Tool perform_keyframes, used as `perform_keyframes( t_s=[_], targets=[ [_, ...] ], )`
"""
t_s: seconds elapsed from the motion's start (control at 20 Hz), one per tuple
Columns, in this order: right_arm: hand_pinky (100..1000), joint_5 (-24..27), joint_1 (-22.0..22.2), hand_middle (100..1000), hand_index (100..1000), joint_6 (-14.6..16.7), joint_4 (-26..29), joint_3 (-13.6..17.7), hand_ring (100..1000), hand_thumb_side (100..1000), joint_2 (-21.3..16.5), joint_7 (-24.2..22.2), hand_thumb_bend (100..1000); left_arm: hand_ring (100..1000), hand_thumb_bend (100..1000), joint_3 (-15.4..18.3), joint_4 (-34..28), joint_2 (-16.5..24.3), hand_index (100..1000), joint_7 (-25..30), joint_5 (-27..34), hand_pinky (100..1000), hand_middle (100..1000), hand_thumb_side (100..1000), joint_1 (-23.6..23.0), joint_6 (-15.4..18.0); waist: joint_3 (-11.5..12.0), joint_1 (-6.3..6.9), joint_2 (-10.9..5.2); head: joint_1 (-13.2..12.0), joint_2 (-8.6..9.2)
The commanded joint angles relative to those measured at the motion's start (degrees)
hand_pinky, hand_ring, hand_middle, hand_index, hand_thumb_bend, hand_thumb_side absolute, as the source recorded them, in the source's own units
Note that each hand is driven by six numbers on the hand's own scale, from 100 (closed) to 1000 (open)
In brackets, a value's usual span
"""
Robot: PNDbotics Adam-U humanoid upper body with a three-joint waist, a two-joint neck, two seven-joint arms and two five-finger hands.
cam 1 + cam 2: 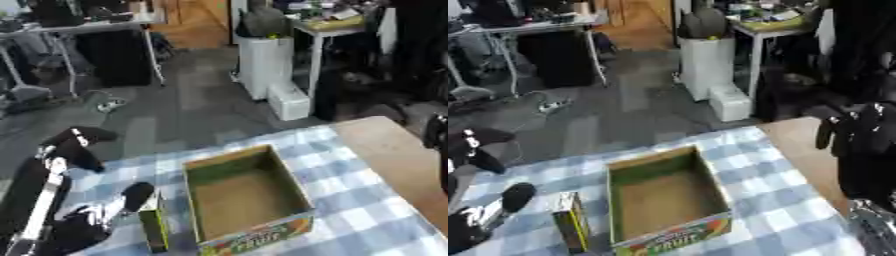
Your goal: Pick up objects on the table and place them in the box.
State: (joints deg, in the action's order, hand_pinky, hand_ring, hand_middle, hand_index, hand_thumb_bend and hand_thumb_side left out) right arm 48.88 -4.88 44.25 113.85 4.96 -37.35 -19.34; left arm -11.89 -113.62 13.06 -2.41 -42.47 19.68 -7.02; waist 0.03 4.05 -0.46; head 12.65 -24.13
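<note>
With the box (247, 197) standing empty mid-desk and the small green carton (154, 229) upright just off its left wall near the front edge, close your left hand (131, 197), fingers spread and empty beside it, around the carton, then lift it over the wall.

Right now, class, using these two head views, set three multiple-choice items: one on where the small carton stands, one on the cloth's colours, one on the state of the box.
1. The small carton stands
A. inside the box
B. on the cloth left of the box
C. on the floor

2. The tablecloth is
A. blue and white check
B. plain red
C. green stripes

3. The cardboard box is
A. taped shut
B. tipped over
C. open and empty

Answers: 1 B, it stands upright beside the box's left wall. 2 A, checks show all round the box. 3 C, its bare brown floor shows.
</note>
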Motion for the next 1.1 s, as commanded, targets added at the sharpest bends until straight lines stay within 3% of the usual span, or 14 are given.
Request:
perform_keyframes(
  t_s=[0.05, 0.65, 0.85, 1.1],
  targets=[
    [377, -0.06, -0.68, 351, 463, 4.35, 0.74, 0.51, 336, 1000, -1.27, -4.62, 100, 483, 705, 0.46, -0.97, 0.40, 771, 0.27, -0.06, 523, 685, 944, 0.51, 0.10, 0.05, -0.27, -0.35, 0.43, 0.50],
    [377, -0.13, -0.69, 351, 466, 3.81, 0.74, 0.66, 335, 1000, -1.07, -4.36, 100, 484, 708, 0.18, -0.97, 0.41, 773, 1.08, 0.22, 525, 686, 943, 0.28, 0.28, -0.64, -0.34, -0.51, 0.97, -0.19],
    [377, 0.02, -0.88, 351, 467, 3.37, 0.74, 0.81, 335, 1000, -1.03, -4.12, 100, 484, 715, 0.29, -0.40, 0.38, 779, 1.94, 0.76, 524, 686, 940, -0.17, 0.62, -1.23, -0.27, -0.55, 2.84, 1.18],
    [378, 0.00, -1.19, 351, 468, 2.75, 0.74, 0.55, 333, 1000, -0.91, -4.48, 100, 493, 730, 0.20, 3.86, 1.20, 795, 2.67, 2.08, 536, 697, 932, -1.10, 2.76, -1.53, -0.10, -0.40, 2.92, 3.26]
  ],
)
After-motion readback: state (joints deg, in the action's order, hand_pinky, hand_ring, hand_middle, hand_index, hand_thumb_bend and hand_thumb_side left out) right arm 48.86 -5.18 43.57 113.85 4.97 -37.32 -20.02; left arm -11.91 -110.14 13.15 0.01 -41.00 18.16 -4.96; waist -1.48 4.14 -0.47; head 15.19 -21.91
